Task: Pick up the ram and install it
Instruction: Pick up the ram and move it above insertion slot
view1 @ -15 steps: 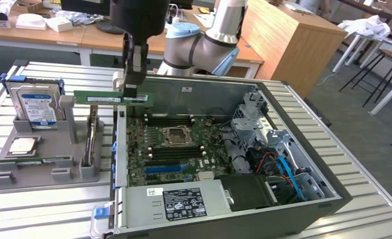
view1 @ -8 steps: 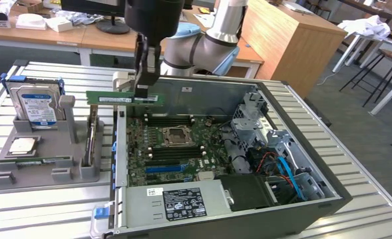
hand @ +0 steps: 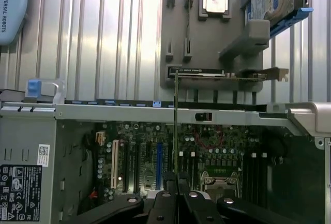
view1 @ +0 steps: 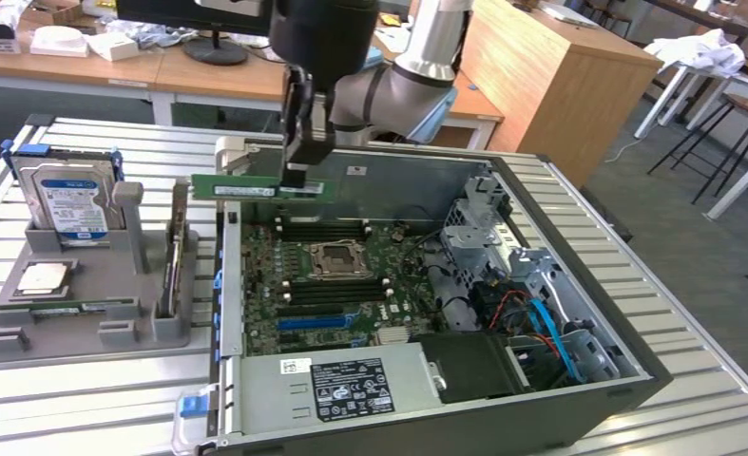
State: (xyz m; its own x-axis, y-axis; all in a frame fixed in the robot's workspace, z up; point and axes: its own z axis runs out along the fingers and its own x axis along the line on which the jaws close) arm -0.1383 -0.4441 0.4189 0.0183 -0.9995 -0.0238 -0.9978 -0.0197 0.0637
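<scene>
The ram is a long green stick that hangs level in the air over the left edge of the open computer case. My gripper is shut on its upper edge, near the end toward the exterior view's right. In the wrist view the ram appears edge-on as a thin vertical line rising from my gripper. Below lies the motherboard, with black memory slots on either side of the CPU socket.
A grey holder tray stands beside the case at the exterior view's left. It carries a blue-labelled hard drive, a square silver CPU chip and an upright card. The case's power supply and drive cage rise around the board.
</scene>
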